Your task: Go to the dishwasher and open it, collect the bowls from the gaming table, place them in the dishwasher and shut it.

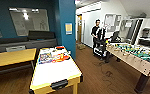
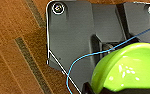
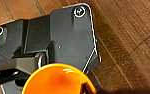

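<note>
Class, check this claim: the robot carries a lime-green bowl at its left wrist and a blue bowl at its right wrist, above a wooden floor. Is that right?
Not quite. The glossy round bowl at the right wrist is orange, not blue, as the right wrist view shows. The lime-green bowl at the left wrist and the brown wooden plank floor are right.

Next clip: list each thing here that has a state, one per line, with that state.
Green bowl: at the left wrist, above the wood floor, hollow facing the camera.
Orange bowl: at the right wrist, above the floor.
Football table: standing, off to the right.
Air-hockey table: colourful items on its far end.
Person: standing by a control rig.
</note>
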### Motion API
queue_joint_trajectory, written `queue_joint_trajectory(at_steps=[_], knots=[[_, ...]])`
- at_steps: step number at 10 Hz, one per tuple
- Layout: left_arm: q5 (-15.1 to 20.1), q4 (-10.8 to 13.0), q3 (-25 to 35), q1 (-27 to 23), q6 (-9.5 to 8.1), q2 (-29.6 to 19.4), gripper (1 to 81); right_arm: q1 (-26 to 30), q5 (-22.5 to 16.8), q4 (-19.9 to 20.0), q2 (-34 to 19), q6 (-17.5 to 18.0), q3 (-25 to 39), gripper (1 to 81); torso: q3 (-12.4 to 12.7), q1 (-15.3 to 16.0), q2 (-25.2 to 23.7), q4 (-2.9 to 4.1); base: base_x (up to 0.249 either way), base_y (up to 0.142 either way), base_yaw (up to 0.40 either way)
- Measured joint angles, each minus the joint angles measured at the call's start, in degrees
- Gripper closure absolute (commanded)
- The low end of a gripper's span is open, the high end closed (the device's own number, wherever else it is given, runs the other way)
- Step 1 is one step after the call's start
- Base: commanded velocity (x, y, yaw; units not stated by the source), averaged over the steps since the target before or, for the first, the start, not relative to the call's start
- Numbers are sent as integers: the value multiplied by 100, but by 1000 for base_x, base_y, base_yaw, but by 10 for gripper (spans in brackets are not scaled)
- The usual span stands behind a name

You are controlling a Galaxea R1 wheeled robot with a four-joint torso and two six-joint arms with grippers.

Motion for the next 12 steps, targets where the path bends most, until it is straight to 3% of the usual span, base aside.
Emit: queue_joint_trajectory(at_steps=[5,9,12], knots=[[-102,9,438,43,0,-160,811,0,32,2,-841,27,1703,811,0,0,0,0,0,0,-400],[-98,22,460,27,-2,-99,811,-18,35,2,-789,44,1746,811,0,0,0,0,0,0,-400],[-107,20,884,29,-52,-571,811,-18,40,5,-791,46,1524,811,0,0,0,0,0,0,-400]])
